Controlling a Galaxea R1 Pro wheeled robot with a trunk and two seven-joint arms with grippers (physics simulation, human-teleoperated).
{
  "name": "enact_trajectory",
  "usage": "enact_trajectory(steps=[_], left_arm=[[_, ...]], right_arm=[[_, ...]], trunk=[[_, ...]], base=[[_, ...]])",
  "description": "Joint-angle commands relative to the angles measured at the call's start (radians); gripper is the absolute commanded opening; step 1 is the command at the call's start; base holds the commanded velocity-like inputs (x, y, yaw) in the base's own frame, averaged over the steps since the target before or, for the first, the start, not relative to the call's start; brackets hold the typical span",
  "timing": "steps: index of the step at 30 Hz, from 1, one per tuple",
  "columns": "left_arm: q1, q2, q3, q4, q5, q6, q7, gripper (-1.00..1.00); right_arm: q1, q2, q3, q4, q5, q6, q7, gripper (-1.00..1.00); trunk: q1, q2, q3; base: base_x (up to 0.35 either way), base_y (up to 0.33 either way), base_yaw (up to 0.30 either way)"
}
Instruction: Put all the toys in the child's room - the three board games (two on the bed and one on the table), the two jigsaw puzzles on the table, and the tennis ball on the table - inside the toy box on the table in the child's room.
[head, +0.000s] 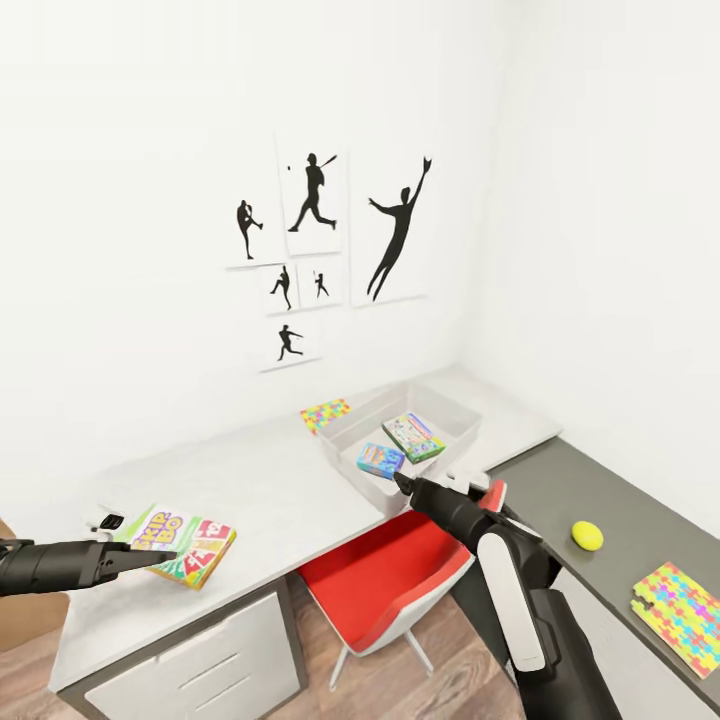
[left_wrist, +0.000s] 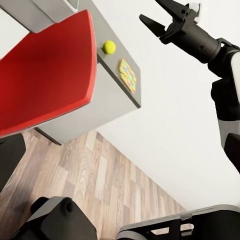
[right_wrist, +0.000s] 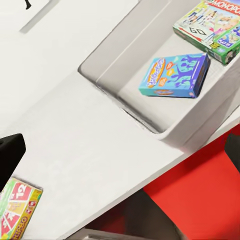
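Lying flat on the light grey table, the Skip-Bo board game sits just ahead of the left gripper, whose tips are in the air short of its near edge; whether those jaws are spread or closed I cannot tell. The right gripper hangs released, jaws apart and empty, just short of the toy box, where the blue game and the green-edged game already lie. To do this step well, I judge the left gripper should straddle one short edge of the Skip-Bo box, clamp squarely so the flat box does not pivot, then lift clear of the rim before crossing. Farther to the right gripper's outer side, the tennis ball and one jigsaw puzzle wait on the dark section; the other puzzle rests beyond the box
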Motion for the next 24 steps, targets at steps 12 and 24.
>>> enact_trajectory(steps=[12, 24], left_arm=[[-0.001, 0.001, -0.002, 0.001, 0.005, 0.011, -0.002, 1.00], [-0.001, 0.001, -0.002, 0.001, 0.005, 0.011, -0.002, 1.00]], right_arm=[[-0.001, 0.000, 0.006, -0.001, -0.011, 0.005, -0.009, 1.00], [-0.001, -0.002, 0.037, 0.038, -0.011, -0.049, -0.011, 1.00]], trunk=[[0.001, -0.002, -0.002], [0.001, -0.002, -0.002]], base=[[-0.059, 0.170, 0.105], [-0.017, 0.057, 0.270]])
